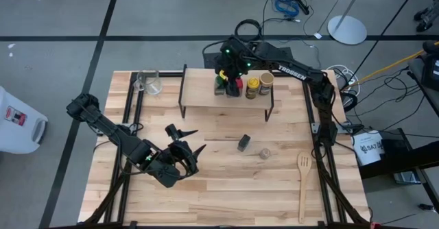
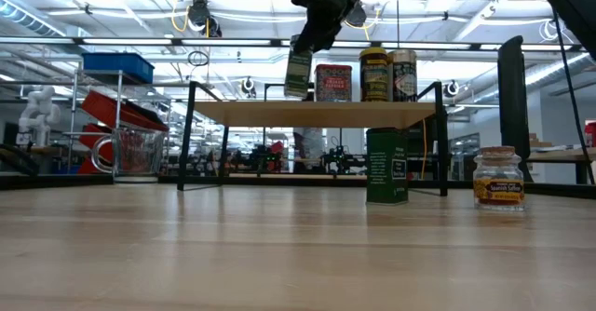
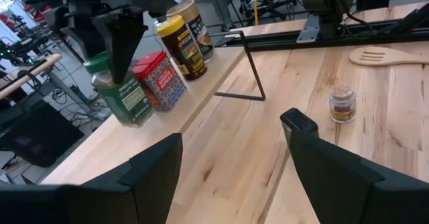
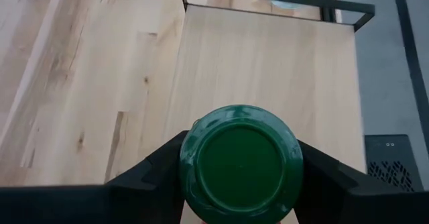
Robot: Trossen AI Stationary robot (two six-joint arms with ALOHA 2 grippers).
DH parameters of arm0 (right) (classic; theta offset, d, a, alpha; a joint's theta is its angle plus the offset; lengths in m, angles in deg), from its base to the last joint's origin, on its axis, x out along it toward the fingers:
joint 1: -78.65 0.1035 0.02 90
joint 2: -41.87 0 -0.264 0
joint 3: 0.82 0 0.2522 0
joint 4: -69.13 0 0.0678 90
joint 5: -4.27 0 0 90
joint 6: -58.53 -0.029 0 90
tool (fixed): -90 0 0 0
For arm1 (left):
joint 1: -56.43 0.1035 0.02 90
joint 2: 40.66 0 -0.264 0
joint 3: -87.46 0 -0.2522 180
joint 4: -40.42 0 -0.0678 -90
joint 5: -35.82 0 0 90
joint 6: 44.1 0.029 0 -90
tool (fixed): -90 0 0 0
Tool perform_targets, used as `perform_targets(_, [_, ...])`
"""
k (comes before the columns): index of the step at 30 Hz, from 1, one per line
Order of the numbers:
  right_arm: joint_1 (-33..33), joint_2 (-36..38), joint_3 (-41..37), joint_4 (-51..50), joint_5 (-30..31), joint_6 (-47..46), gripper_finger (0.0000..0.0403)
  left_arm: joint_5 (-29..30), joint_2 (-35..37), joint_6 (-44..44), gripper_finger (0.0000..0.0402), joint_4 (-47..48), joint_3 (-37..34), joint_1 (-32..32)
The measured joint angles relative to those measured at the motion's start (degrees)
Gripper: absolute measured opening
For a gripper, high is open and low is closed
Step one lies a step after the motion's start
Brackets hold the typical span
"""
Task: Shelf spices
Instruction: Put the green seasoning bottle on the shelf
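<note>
The shelf (image 1: 206, 97) stands at the table's far middle. On its plank are a red tin (image 3: 159, 80), a yellow jar (image 3: 179, 46) and a tan jar (image 3: 193, 24). At the left end of that row my right gripper (image 4: 241, 163) is shut on the green-lidded jar (image 2: 298, 72). A dark tin (image 1: 243, 142) and a tiny brown jar (image 1: 265, 153) stand on the table in front of the shelf. My left gripper (image 1: 184, 141) hovers open over the table's near left, holding nothing. My right gripper pinches the green-lidded jar at its lid (image 4: 201, 163), one finger on each side. The fingers (image 3: 124, 39) come from above, slanting down. The jar is slightly tilted, its base (image 3: 137, 120) at the shelf plank; whether it rests there I cannot tell.
A clear glass cup (image 1: 149, 82) stands at the far left corner, beside the shelf. A wooden spatula (image 1: 303, 181) lies near the right edge. The shelf plank (image 4: 268, 63) is bare to the left of the held jar. The dark tin and the tiny jar stand between the two arms.
</note>
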Motion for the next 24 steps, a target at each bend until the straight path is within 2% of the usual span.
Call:
perform_targets(14, [0.80,-2.26,-0.04,-0.77,3.13,0.92,0.0201,-0.09,0.00,0.00,0.0286,0.07,0.00,0.02])
perform_targets(24, [0.42,-2.32,-0.02,-1.23,3.45,-0.17,0.0246,-0.31,0.00,0.00,0.0286,0.07,0.00,0.02])
